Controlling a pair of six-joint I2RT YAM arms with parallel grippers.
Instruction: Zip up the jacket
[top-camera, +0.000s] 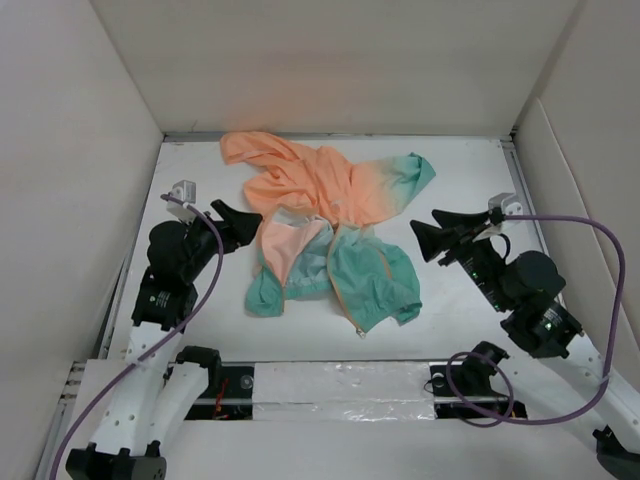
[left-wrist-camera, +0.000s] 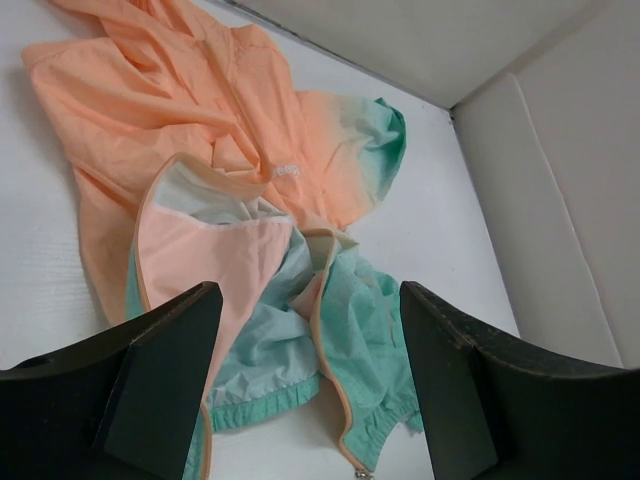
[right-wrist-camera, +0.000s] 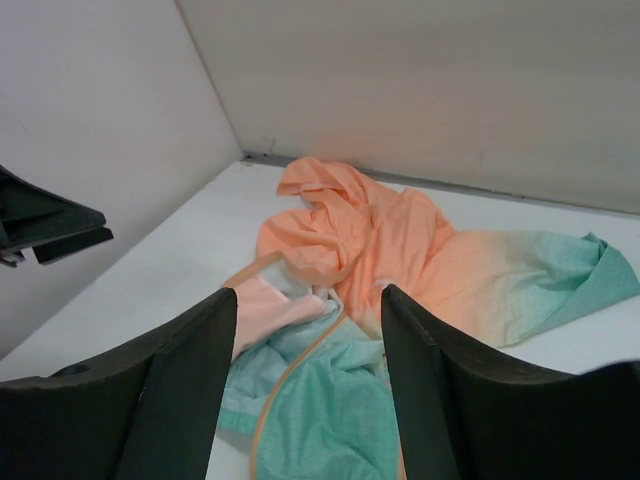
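Jacket (top-camera: 330, 235) crumpled mid-surface (top-camera: 460, 170), front flaps thrown open, unzipped; left gripper (top-camera: 243, 222) released, empty, just beside peach flap; right gripper (top-camera: 420, 240) released, empty, near teal side; both flank garment, likely to spread it before reaching zipper pull (top-camera: 360, 333).

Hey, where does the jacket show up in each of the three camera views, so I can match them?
Top external: the jacket lies crumpled at mid-table.
Left wrist: it fills the left and centre.
Right wrist: it sits in the centre, stretching right.
Shared landmark: the teal tip at the right end of the jacket's orange part, in all three.
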